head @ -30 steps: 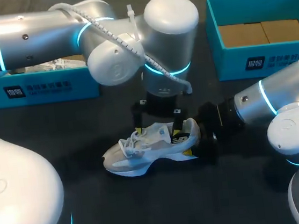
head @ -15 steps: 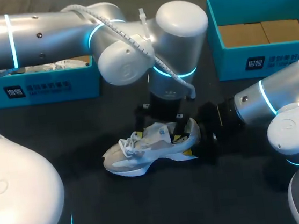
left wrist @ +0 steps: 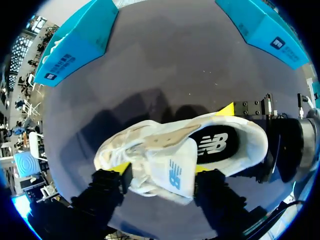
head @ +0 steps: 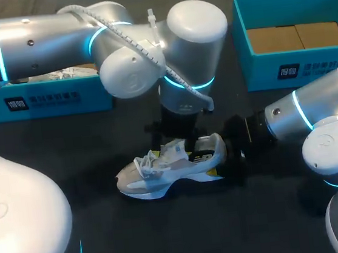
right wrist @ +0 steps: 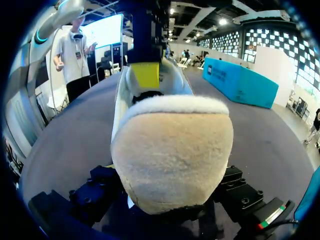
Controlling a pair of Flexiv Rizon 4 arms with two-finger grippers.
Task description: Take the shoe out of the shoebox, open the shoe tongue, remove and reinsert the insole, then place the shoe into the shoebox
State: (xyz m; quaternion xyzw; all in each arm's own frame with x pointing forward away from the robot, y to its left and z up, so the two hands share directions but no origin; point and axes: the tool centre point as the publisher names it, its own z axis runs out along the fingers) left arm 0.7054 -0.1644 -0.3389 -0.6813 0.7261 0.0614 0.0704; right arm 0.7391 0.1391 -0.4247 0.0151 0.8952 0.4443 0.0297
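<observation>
— Where does the shoe (head: 168, 172) lie from the left gripper (head: 173, 150)?
— Directly beneath it, on the table (head: 169, 236), toe at 9 o'clock and heel at 3. Its fingers pinch the lifted tongue (left wrist: 172, 170) from both sides.
— And the right gripper (head: 219, 156)?
— At 3 o'clock, clamped on the heel. The insole (left wrist: 215, 145) shows toward 3 o'clock of the tongue.

Our head camera sits above and behind us, looking down on the table (head: 169, 236) from well off. Our left wrist camera looks straight down along the left gripper (left wrist: 161, 169), close over the shoe (left wrist: 170, 145) between its fingers. Our right wrist camera looks slantwise down along the right gripper (right wrist: 170, 192), very near the heel between its fingers. All three views share the shoe.
</observation>
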